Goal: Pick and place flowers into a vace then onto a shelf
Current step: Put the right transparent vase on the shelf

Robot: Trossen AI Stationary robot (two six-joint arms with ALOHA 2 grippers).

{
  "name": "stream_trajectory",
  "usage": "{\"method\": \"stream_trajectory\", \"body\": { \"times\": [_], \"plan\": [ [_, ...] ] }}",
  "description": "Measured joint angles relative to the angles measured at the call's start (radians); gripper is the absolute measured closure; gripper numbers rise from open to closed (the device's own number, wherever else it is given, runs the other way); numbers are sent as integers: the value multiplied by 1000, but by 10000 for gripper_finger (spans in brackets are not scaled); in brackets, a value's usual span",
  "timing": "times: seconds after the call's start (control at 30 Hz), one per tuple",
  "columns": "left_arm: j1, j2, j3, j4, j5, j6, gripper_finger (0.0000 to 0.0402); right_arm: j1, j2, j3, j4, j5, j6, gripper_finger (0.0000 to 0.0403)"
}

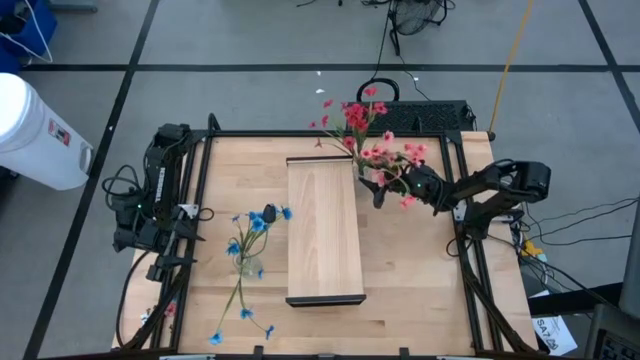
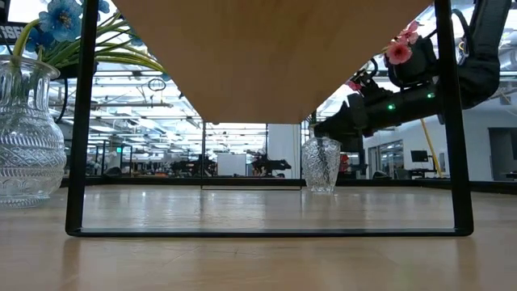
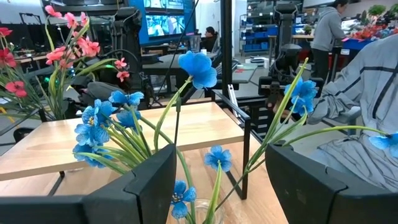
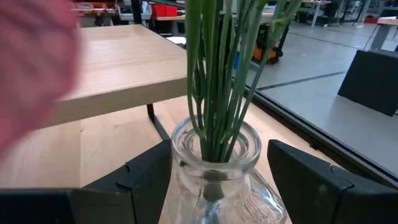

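- Two glass vases stand on the bench, one on each long side of the shelf point(image 1: 324, 232), which is raised on a black frame over the middle of the bench.
- Vase with red-pink flowers point(image 1: 372, 135): on the bench just beside the shelf's far right corner, near the far edge. Stems bunched upright in the vase neck point(image 4: 214, 146); blossoms spread out past the far edge of the bench.
- Right gripper point(image 1: 378, 186): reached in from the right edge, jaws apart, one finger on each side of that vase's neck in the right wrist view. Cannot tell whether the fingers touch the glass.
- Vase with blue flowers point(image 1: 252, 228): on the bench left of the shelf, about midway along its length. In the low view the cut-glass vase body point(image 2: 28, 137) sits flat on the wood, upright.
- Some blue sprays lean out over the bench toward the near left corner, their stems standing in the blue vase.
- Left gripper point(image 3: 217, 180): jaws apart, set behind the blue blossoms, holding nothing; arm sits at the left edge.
- Shelf top is bare wood.
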State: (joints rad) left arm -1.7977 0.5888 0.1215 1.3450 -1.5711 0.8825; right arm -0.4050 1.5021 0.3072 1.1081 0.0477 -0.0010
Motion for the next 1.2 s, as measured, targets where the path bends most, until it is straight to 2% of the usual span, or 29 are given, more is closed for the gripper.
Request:
{"method": "stream_trajectory", "body": {
  "times": [0.47,0.77,1.2],
  "plan": [
    [0,0,0,-2,0,0,151,-2,0,9,-39,-18,7,151],
    [0,0,0,-2,0,0,151,-2,0,27,-52,-27,1,212],
    [0,0,0,-3,0,0,151,0,0,28,-57,1,-3,228]
  ]
}}
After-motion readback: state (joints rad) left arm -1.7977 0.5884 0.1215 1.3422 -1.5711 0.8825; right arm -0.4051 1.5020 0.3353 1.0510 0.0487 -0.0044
